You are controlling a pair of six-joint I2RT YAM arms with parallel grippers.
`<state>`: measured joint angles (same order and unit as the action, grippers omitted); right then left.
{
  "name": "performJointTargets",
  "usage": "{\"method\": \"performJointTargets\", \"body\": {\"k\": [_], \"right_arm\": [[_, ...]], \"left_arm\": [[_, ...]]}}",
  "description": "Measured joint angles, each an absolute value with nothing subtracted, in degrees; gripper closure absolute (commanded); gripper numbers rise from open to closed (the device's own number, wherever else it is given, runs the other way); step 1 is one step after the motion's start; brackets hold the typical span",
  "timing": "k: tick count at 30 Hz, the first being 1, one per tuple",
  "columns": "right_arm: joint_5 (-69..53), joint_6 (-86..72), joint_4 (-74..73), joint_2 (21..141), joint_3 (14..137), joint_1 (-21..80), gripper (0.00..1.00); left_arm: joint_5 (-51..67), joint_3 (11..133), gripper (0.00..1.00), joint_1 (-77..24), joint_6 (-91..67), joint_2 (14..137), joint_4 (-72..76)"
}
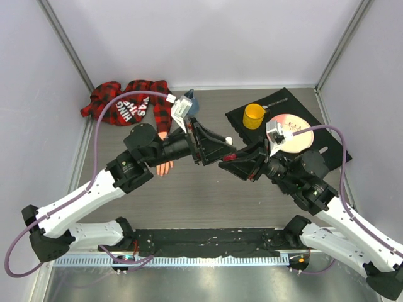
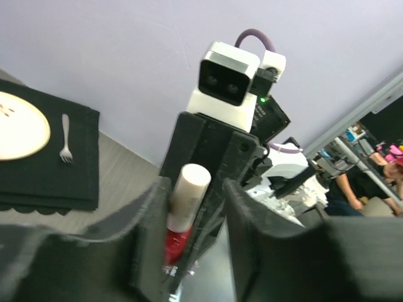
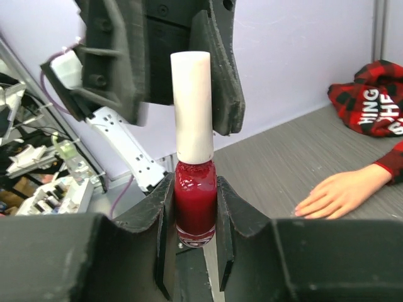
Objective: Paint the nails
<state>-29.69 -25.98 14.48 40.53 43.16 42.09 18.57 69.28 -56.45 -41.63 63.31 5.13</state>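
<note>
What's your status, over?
Right gripper shut on polish bottle. Left gripper open around its white cap. Mannequin hand lies apart, nothing blocking.

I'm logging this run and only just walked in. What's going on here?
The two arms meet over a red polish bottle. The right gripper clamps its glass body upright. The left gripper has its fingers either side of the white cap but is not yet closed on it. The cap is on, so no painting has begun. The mannequin hand lies flat on the table, off to the side.
</note>
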Motion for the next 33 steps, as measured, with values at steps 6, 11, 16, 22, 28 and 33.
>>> {"method": "performJointTargets", "body": {"k": [6, 11, 16, 22, 28, 33], "right_arm": [[-31.6, -30.1, 17.2, 41.0, 42.5, 40.2, 0.99], [-25.8, -27.6, 14.6, 42.0, 43.2, 40.2, 0.99], [-5.5, -19.2, 6.2, 43.6, 45.8, 45.5, 0.99], [15.6, -10.6, 1.2, 46.9, 47.8, 51.9, 0.99], [18.5, -7.5, 1.3, 47.0, 47.2, 52.5, 0.99], [15.6, -7.8, 4.8, 43.8, 45.2, 52.4, 0.99]], "left_arm": [[19.7, 69.7, 1.0, -55.4, -40.4, 65.0, 6.3], [14.5, 72.9, 1.0, -55.5, -37.8, 66.8, 1.7], [-4.2, 76.4, 1.0, -59.0, -36.9, 70.9, -3.7], [-21.4, 79.7, 1.0, -62.8, -37.1, 76.8, -6.0], [-24.7, 79.7, 0.61, -63.7, -37.6, 77.7, -5.6], [-21.1, 77.9, 0.19, -64.1, -37.7, 75.4, -5.3]]}}
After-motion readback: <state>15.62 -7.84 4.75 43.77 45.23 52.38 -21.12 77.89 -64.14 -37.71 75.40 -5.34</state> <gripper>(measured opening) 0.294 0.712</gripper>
